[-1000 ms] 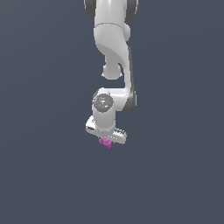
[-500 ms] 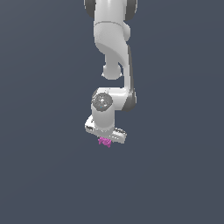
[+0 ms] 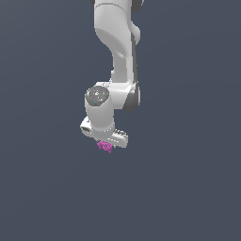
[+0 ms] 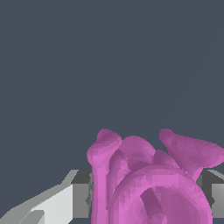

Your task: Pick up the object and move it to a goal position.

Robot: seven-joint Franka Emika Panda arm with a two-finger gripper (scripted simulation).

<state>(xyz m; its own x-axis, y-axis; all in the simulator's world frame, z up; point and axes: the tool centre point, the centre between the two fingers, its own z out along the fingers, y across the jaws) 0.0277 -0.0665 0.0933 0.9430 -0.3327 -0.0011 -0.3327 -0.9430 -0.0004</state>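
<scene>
The white robot gripper [image 3: 105,144] is gripping the small knobbly magenta object [image 4: 151,179] between closed-in fingers [image 4: 81,194]; moving to goal is remaining.

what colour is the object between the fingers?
Magenta-pink all over, no pattern. The object shows best in the wrist view, sitting between the white fingers.

Object [image 4: 148,179] cropped by the wrist view's edge; tool [image 3: 105,142] fingertips visible on either side of it.

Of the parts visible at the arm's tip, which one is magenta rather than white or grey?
The small knobbly object, sitting between the gripper fingers; the arm and fingers are white and grey.
</scene>
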